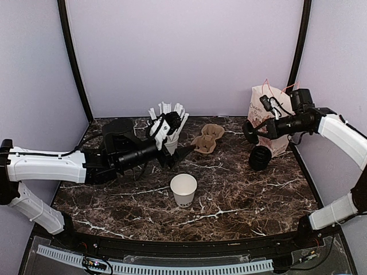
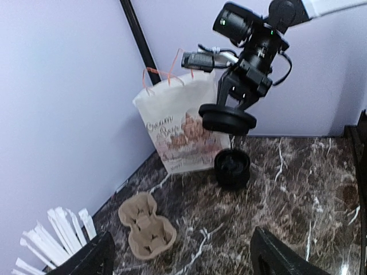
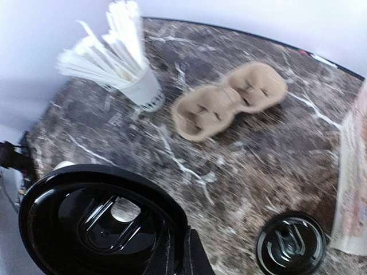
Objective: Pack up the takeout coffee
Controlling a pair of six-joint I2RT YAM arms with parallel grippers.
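The takeout coffee's white paper cup (image 1: 183,189) stands upright mid-table with an open top and no lid on it. My right gripper (image 1: 251,133) hovers at the back right, shut on the rim of a round black lid (image 3: 97,223), which hangs above the table in the left wrist view (image 2: 227,119). My left gripper (image 1: 175,156) is behind and left of the cup, high over the table, open with nothing between its fingers (image 2: 86,260). The cup does not show in the left wrist view.
A stack of black lids (image 1: 260,157) sits under the right gripper, beside a printed paper bag (image 1: 269,114) in the back right corner. A brown pulp cup carrier (image 1: 207,138) lies at the back centre. A white cup full of straws (image 1: 168,129) stands just behind the left gripper.
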